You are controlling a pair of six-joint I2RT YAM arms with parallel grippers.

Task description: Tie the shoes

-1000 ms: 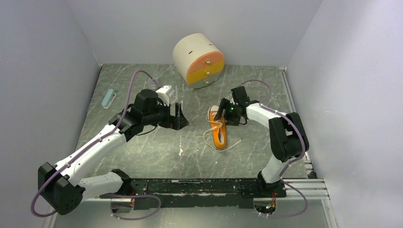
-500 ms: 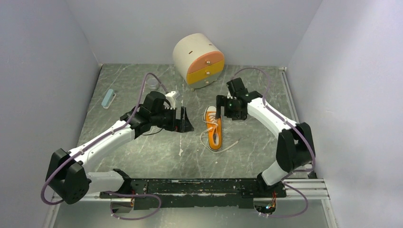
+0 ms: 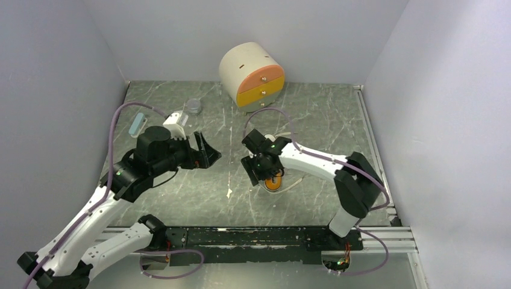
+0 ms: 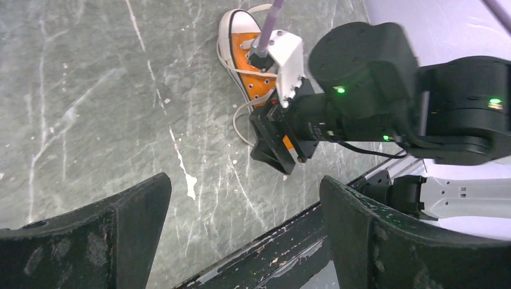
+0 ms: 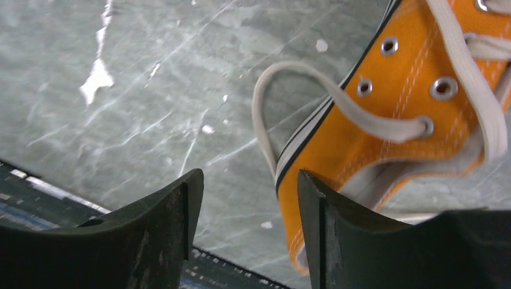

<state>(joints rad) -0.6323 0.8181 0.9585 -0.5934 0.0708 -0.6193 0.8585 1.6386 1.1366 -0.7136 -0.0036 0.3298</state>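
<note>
The orange sneaker (image 4: 258, 67) lies on the table with its white toe cap pointing away from the arms and its white laces loose. In the top view its heel end (image 3: 273, 184) and part of its toe cap show around the right arm. My right gripper (image 3: 252, 171) is open and low at the shoe's left side near the heel. In the right wrist view (image 5: 248, 182) a lace loop (image 5: 263, 118) lies beyond the gap and the orange side (image 5: 385, 114) is by the right finger. My left gripper (image 3: 205, 153) is open and empty, left of the shoe, also seen in its wrist view (image 4: 245, 183).
A round cream drawer unit (image 3: 252, 75) with orange and yellow drawers stands at the back. A small clear cup (image 3: 194, 106) and a pale blue object (image 3: 138, 124) lie at the back left. A black rail (image 3: 265, 236) runs along the near edge.
My right gripper has swung from the shoe's far end to its left side near the heel. My left arm has drawn back to the left and risen.
</note>
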